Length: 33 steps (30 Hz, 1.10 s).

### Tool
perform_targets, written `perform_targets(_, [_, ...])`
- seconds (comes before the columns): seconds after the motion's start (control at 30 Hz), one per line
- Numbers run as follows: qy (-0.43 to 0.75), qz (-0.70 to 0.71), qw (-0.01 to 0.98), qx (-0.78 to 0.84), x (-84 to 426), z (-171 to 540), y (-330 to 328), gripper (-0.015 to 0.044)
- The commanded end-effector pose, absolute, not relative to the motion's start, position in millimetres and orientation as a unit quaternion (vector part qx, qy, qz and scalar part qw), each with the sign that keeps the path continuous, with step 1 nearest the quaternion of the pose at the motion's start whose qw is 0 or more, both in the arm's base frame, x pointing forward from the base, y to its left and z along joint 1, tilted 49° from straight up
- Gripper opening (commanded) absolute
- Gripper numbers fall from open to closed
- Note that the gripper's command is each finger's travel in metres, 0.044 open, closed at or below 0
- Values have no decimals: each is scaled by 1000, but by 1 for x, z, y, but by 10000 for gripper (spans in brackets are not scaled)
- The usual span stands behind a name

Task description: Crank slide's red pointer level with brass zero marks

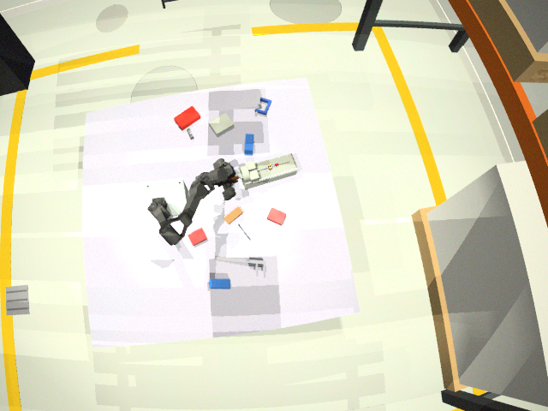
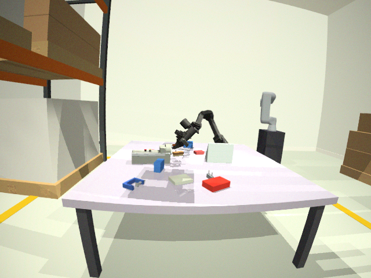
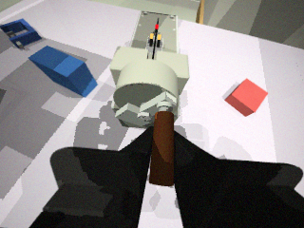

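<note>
The grey-green machine point(image 1: 288, 169) point(image 2: 149, 158) point(image 3: 180, 71) lies on the table, with its crank end toward the arm. The slide's red pointer point(image 1: 276, 164) point(image 2: 145, 150) point(image 3: 157, 27) stands beyond the two brass zero marks point(image 1: 270, 166) point(image 3: 152, 36), on the side away from the crank, not level with them. My gripper point(image 1: 234, 178) point(image 2: 173, 147) point(image 3: 160, 131) is shut on the brown crank handle point(image 3: 163, 157), which runs between both dark fingers. The crank arm point(image 3: 161, 101) is partly hidden behind the handle.
A blue block point(image 1: 249, 144) point(image 2: 158, 165) point(image 3: 64, 70) stands beside the machine. A blue clamp point(image 1: 269, 106) point(image 2: 128, 183) lies farther off. On the other side are a red block point(image 1: 276, 216) point(image 3: 247, 97), an orange block point(image 1: 233, 215) and a thin rod point(image 1: 244, 231).
</note>
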<state>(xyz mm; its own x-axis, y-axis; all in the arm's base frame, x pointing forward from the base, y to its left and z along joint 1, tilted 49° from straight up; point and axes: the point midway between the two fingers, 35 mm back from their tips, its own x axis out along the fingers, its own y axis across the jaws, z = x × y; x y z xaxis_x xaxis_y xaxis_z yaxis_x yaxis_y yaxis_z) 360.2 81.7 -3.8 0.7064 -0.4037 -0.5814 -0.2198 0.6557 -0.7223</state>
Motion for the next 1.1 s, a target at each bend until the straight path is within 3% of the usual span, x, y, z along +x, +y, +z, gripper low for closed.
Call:
perform_targets(0.0, [381, -69, 826, -410, 362, -2, 73, 0])
perform_targets(1.07, [381, -69, 826, -410, 363, -5, 63, 0])
